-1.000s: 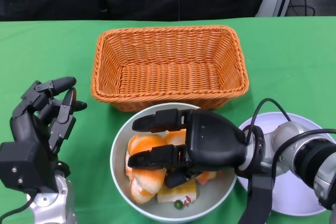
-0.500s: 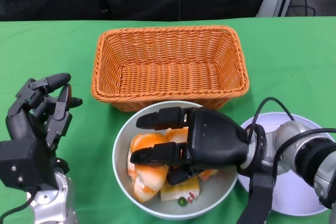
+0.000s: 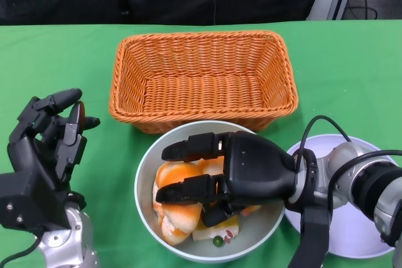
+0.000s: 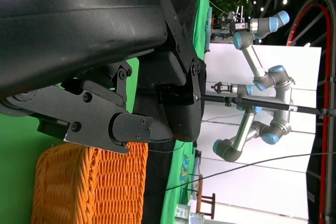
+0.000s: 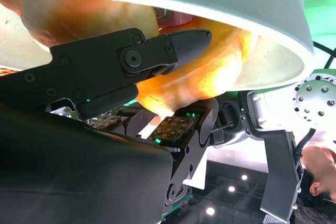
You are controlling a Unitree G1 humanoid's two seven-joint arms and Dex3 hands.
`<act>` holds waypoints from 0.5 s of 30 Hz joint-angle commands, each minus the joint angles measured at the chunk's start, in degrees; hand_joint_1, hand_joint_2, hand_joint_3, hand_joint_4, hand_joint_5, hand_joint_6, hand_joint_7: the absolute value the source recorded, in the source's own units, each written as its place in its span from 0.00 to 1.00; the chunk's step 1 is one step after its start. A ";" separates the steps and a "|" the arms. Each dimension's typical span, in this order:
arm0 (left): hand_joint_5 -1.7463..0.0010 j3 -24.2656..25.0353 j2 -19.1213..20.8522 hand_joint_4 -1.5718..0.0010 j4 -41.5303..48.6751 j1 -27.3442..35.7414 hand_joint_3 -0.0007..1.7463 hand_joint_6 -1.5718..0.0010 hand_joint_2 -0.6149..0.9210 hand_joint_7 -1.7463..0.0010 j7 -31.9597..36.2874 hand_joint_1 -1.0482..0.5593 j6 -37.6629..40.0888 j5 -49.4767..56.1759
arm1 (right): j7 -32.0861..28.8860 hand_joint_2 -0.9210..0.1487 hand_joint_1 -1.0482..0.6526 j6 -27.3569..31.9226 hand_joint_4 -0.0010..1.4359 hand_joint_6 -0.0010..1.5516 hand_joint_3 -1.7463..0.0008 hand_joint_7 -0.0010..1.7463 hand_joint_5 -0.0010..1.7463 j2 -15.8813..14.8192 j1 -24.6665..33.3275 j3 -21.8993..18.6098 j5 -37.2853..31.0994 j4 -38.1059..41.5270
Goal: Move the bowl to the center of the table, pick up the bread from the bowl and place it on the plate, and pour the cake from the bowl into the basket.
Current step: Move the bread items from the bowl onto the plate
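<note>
The right hand [image 3: 242, 171] is reaching into the grey bowl [image 3: 146, 171], its fingers now spread slightly lower over the orange bread roll [image 3: 176, 208] than a second ago; the grasp looks nearly made, though the roll is not yet lifting. The cake slice [image 3: 212, 229] is lying beside the roll in the bowl. The left hand [image 3: 47, 142] is hovering over the green surface [image 3: 56, 61], fingers closed and empty, having barely moved. The white plate [image 3: 352, 236] is waiting beneath the right forearm, which may be crowding the drop. The wicker basket [image 3: 202, 80] is standing just behind the bowl.

The basket [image 3: 202, 80] stands touching the bowl's [image 3: 146, 177] far rim.
</note>
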 commanded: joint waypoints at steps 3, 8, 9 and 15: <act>0.28 0.65 0.05 0.48 -0.82 -0.52 0.15 0.42 1.00 0.54 -0.59 0.54 0.44 -0.87 | 1.08 0.03 0.34 -1.37 0.63 0.58 1.00 0.02 0.08 -0.30 0.19 -0.23 1.32 0.95; 0.28 0.75 0.02 0.49 -0.69 -0.54 0.15 0.42 1.00 0.54 0.25 0.54 0.15 -0.19 | 3.53 0.02 0.36 -1.77 0.65 0.58 1.00 0.01 0.07 -0.37 0.84 -0.96 3.03 0.89; 0.28 0.80 -0.01 0.49 -0.69 -0.56 0.15 0.42 1.00 0.54 0.29 0.54 0.11 -0.17 | 3.88 0.02 0.36 -1.76 0.65 0.58 1.00 0.01 0.07 -0.41 0.90 -1.00 3.30 0.80; 0.28 1.50 -0.29 0.47 0.17 -1.04 0.16 0.41 1.00 0.53 -1.06 0.56 -0.87 -1.04 | 6.12 0.01 0.40 -1.20 0.74 0.62 1.00 0.02 0.09 -0.81 1.13 -1.52 4.91 0.63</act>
